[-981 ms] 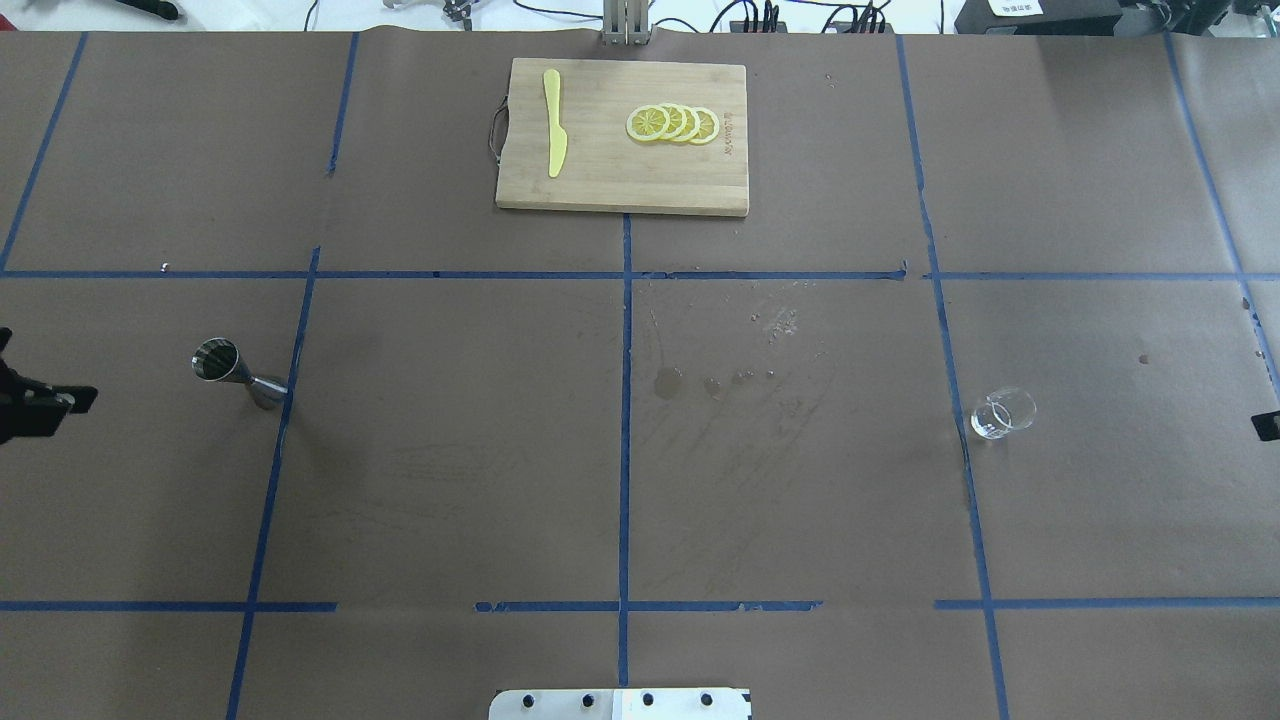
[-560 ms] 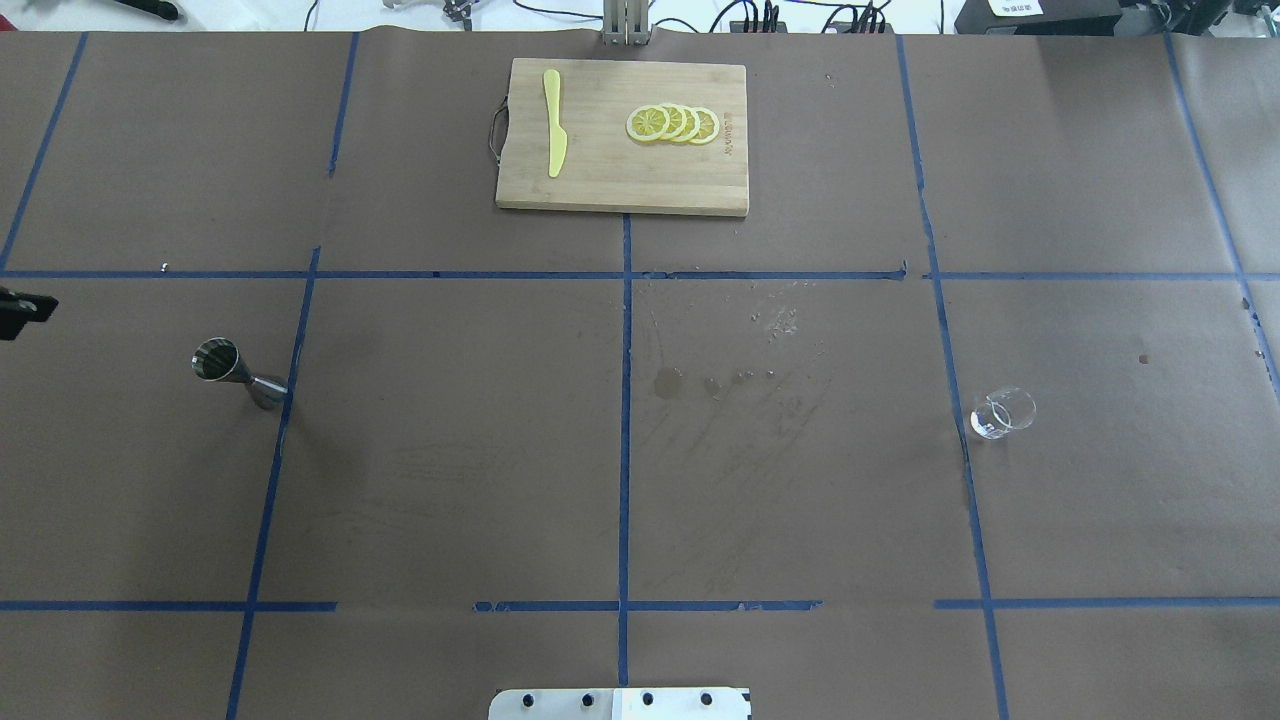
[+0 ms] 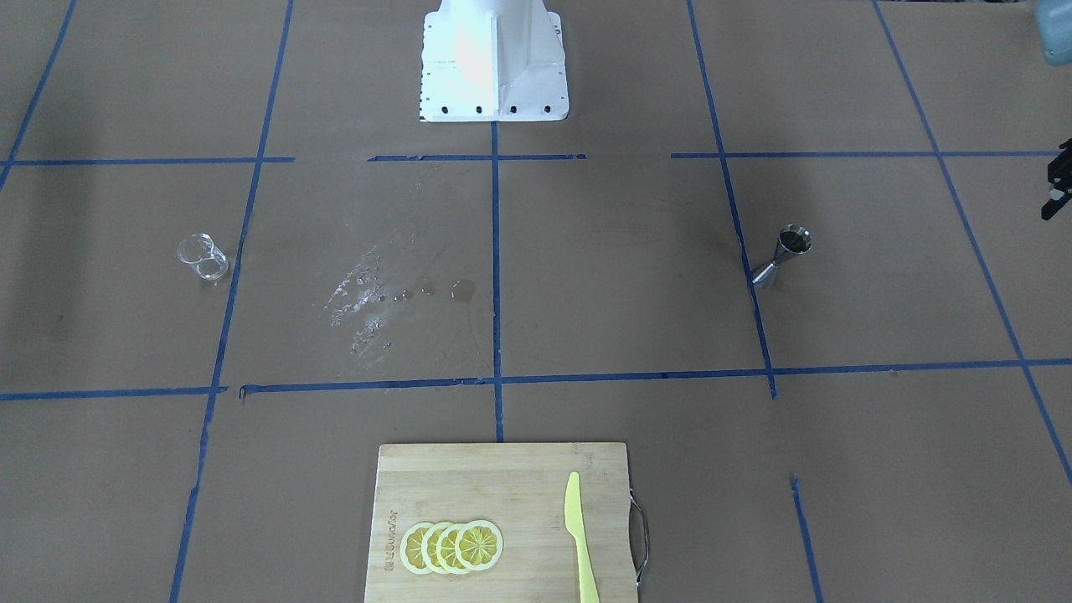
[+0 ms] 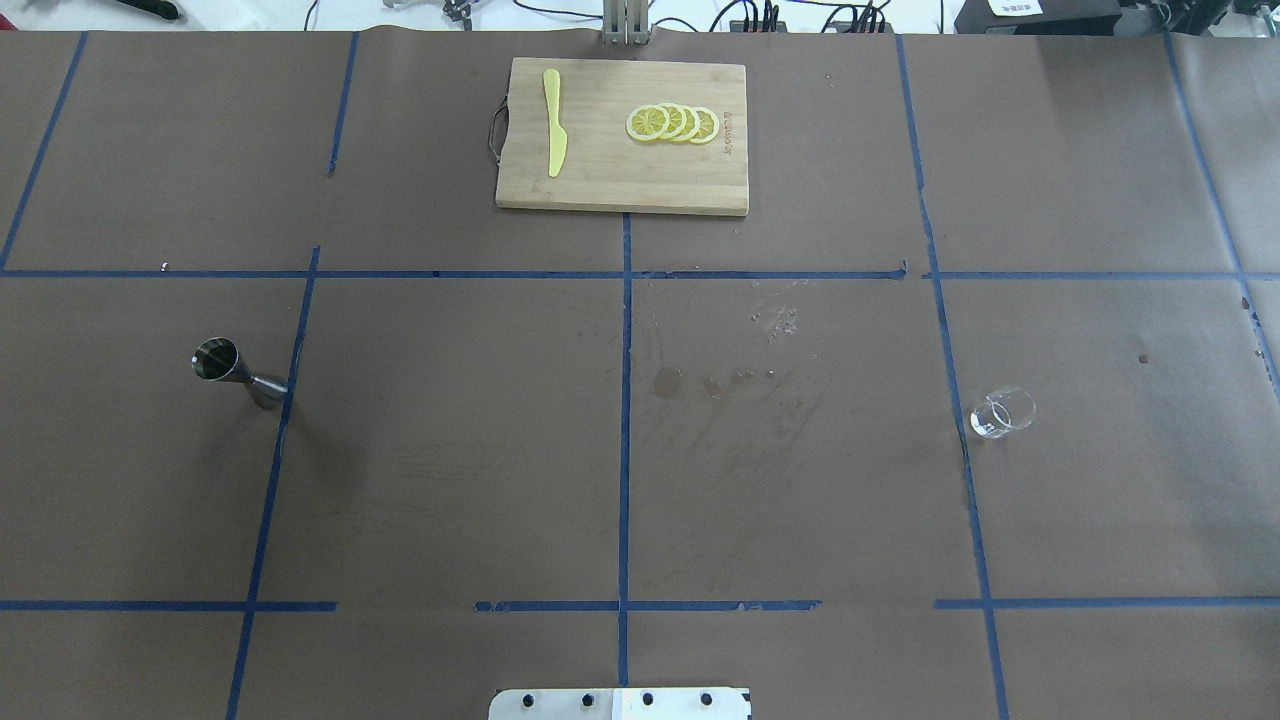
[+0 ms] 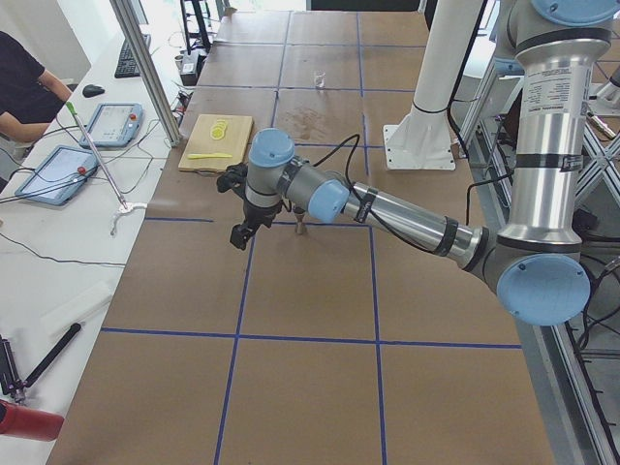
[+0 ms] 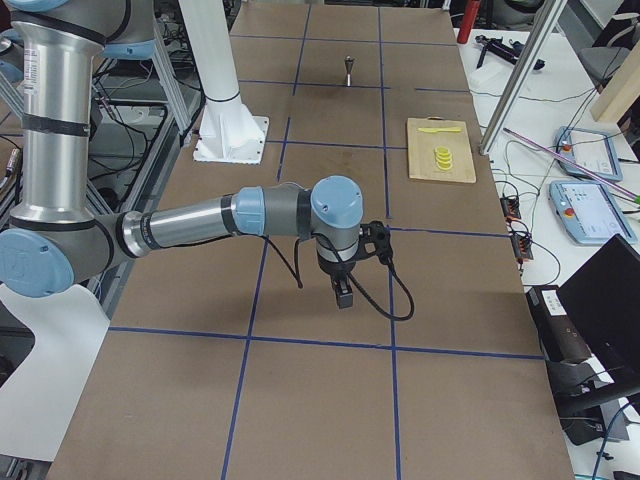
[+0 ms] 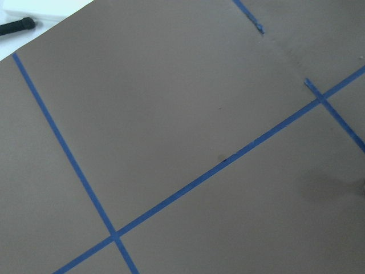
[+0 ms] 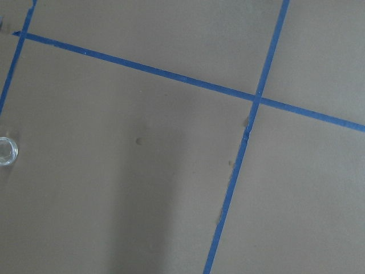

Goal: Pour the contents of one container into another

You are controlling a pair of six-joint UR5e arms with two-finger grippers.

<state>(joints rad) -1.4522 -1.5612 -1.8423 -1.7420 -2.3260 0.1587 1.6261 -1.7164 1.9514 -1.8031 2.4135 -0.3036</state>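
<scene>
Two containers stand well apart: the steel jigger [image 4: 238,372] upright by a blue tape line [image 4: 272,470], the small glass [image 4: 1000,412] far right. The left gripper [image 5: 239,235] hangs clear of the jigger and the right gripper [image 6: 343,293] clear of the glass; fingers apart or together, can't tell.

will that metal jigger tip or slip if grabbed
The jigger stands upright on a small base with a narrow waist, so a sideways nudge would likely tip it. Its polished steel looks rigid but probably slippery.
</scene>
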